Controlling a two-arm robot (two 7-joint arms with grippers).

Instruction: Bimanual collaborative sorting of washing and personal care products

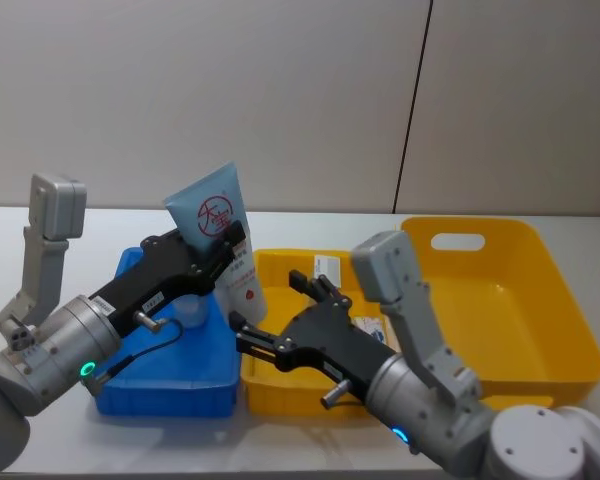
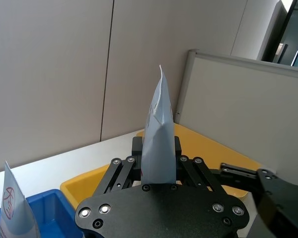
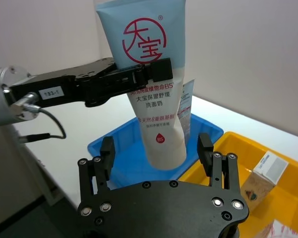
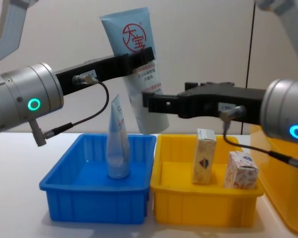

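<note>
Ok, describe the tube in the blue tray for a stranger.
Find the blue tray, left of the small yellow tray. A pale blue tube stands upright inside, crimped end up. Unlike the raised tube clamped in the left pincer, nothing grips it.

The pale blue tube (image 4: 131,44) looks like soft, smooth plastic with a little shine. The blue tray (image 4: 97,206) and the small yellow tray (image 4: 203,208) are hard, shiny plastic. The two small cartons (image 4: 203,156) look like dull card (thin, like paper). The left gripper (image 4: 139,58) and right gripper (image 1: 270,303) are black and not shiny.
</note>
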